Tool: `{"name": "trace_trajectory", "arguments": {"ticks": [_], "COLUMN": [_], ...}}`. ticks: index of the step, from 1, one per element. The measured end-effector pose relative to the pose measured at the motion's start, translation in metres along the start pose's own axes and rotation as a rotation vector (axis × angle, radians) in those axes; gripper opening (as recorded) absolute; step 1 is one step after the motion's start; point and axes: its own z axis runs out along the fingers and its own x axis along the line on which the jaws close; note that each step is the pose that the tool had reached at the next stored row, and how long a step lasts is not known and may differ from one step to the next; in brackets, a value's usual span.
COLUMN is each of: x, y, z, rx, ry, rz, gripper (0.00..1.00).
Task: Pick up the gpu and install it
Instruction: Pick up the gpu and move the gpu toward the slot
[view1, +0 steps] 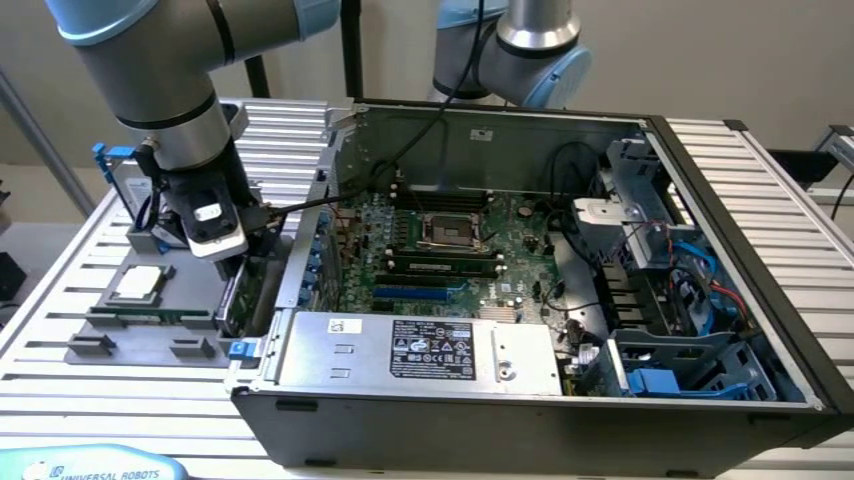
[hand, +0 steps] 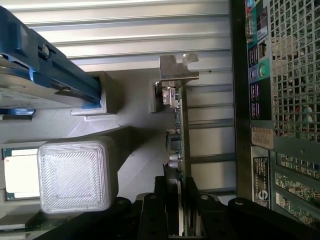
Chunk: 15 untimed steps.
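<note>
An open case (view1: 534, 425) is set on a slatted table (view1: 80, 395), motherboard (view1: 447, 250) and power supply (view1: 414, 350) exposed. Beside it, a CPU (view1: 138, 283) and hard drive (hand: 30, 75) are held on a holder (view1: 140, 345).

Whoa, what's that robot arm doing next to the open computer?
The robot arm has its gripper down at the grey parts tray, beside the open computer case. It is closed on the gpu, a thin green card standing on its edge. The card is not in the computer yet.

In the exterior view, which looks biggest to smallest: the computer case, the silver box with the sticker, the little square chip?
Largest: computer case.
Then the silver box with the sticker.
Smallest: square chip.
</note>
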Motion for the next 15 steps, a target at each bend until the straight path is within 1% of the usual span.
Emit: {"name": "trace_trajectory", "arguments": {"ticks": [15], "x": [0.0012], "y": [-0.0001], "z": [-0.0006], "rx": [-0.0001], "ry": [0.0001], "rz": [-0.002], "gripper": [0.27]}}
